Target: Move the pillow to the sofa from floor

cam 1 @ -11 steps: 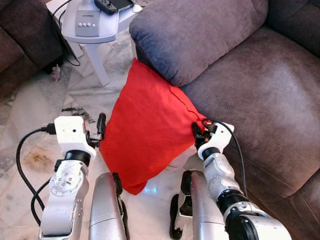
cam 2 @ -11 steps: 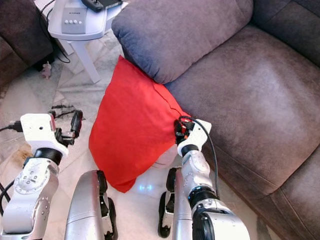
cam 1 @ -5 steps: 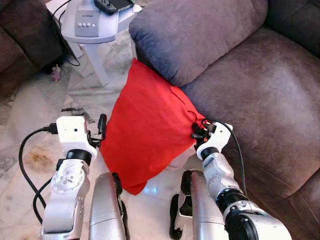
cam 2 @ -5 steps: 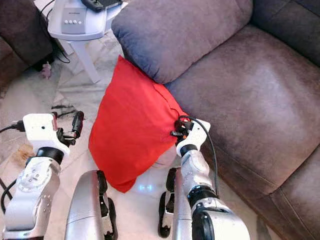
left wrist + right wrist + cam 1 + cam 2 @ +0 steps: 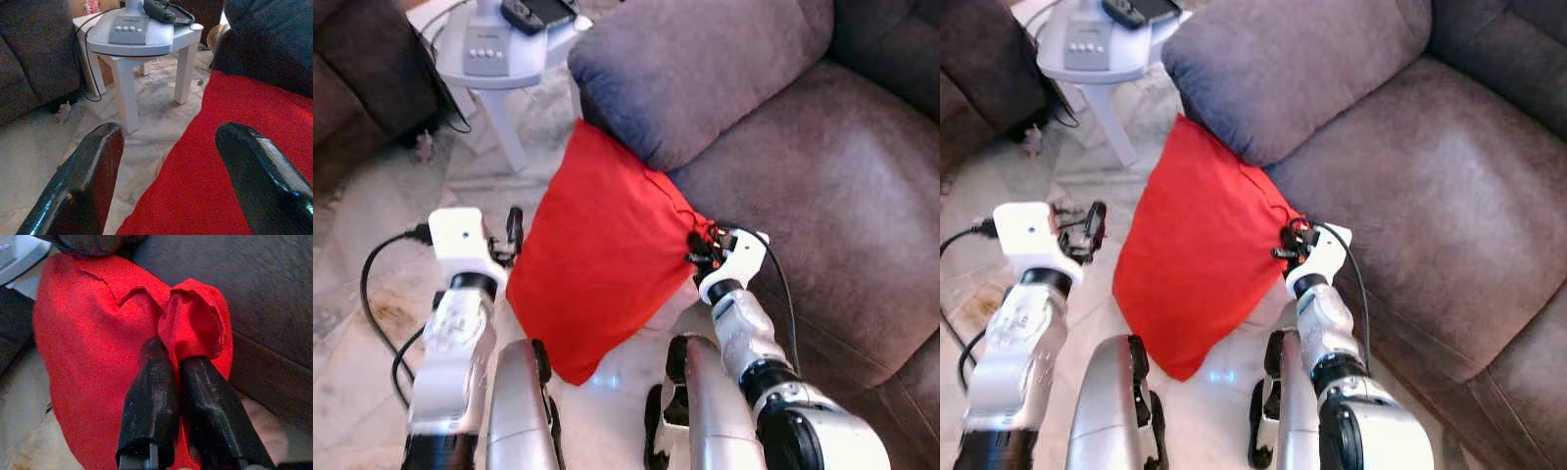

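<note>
A red pillow stands on edge on the floor, leaning against the front of the grey-brown sofa below its armrest. My right gripper is shut on the pillow's right corner; in the right wrist view its fingers pinch a fold of the red fabric. My left gripper is at the pillow's left edge, open; in the left wrist view the pillow lies between and past its spread fingers, and I cannot tell if they touch it.
A white side table carrying a grey device and a black remote stands on the pale marble floor behind the pillow. Part of a dark sofa sits at far left. Black cables trail from my left wrist.
My left arm has shifted slightly beside the pillow's left edge. The right gripper keeps hold of the pillow corner and has risen slightly. The camera has shifted a little.
</note>
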`<state>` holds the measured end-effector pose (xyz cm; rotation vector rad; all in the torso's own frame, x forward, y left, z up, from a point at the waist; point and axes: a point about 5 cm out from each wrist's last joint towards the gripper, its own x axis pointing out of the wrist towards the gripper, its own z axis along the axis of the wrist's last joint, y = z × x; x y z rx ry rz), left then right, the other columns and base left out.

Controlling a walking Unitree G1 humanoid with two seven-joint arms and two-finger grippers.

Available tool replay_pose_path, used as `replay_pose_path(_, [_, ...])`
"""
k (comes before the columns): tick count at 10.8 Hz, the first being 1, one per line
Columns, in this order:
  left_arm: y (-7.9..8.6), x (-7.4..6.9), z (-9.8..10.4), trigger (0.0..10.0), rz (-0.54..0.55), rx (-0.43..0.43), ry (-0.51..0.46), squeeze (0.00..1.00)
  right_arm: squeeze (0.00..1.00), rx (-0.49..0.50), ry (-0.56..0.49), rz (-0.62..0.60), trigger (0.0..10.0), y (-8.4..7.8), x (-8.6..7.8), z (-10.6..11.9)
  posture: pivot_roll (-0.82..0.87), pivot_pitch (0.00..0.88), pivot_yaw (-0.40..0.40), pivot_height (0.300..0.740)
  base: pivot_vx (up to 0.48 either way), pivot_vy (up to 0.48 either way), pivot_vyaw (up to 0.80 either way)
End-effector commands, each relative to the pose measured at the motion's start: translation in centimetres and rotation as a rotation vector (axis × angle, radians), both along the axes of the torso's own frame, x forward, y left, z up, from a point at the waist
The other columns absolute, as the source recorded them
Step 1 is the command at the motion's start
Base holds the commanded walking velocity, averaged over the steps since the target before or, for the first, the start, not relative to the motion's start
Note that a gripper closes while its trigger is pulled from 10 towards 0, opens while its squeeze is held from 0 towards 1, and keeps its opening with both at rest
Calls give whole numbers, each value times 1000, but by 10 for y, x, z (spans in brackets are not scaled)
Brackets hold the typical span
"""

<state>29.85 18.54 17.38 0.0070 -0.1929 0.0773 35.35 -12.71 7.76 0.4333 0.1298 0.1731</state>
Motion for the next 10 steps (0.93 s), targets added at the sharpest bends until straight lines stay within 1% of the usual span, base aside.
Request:
replay_pose_path(1, [7, 3, -2, 10000, 19, -15, -7, 0, 0, -60, -88, 27, 10000, -1, 9, 20, 149, 174, -81, 584, 0, 0, 0])
replay_pose_path(2, [8, 9, -1, 10000, 19, -17, -15, 0, 0, -76, -128, 43, 10000, -2, 13, 29, 144, 142, -77, 584, 0, 0, 0])
replay_pose_path(4, [9, 14, 0, 10000, 22, -15, -25, 0, 0, -94, -149, 40, 10000, -7, 14, 34, 140, 110, -73, 584, 0, 0, 0])
replay_pose_path(5, [10, 18, 1, 10000, 24, -12, -36, 0, 0, -91, -184, 52, 10000, -8, 14, 38, 138, 97, -68, 584, 0, 0, 0])
replay_pose_path(6, [11, 21, 5, 10000, 21, -4, -52, 0, 0, -68, -265, 97, 10000, -5, 14, 50, 133, 86, -63, 584, 0, 0, 0])
replay_pose_path(7, [12, 24, 6, 10000, 26, -4, -60, 0, 0, -71, -298, 124, 10000, -1, 15, 59, 132, 74, -62, 584, 0, 0, 0])
replay_pose_path(8, [12, 26, 9, 10000, 27, -3, -77, 0, 0, -52, -364, 178, 10000, 9, 17, 74, 132, 67, -63, 584, 0, 0, 0])
replay_pose_path(9, [13, 29, 15, 10000, 27, -6, -100, 0, 0, -21, -453, 281, 10000, 28, 15, 95, 133, 55, -64, 584, 0, 0, 0])
replay_pose_path(10, [12, 30, 17, 10000, 26, -8, -113, 0, 0, -4, -505, 320, 10000, 40, 13, 109, 138, 49, -66, 584, 0, 0, 0])
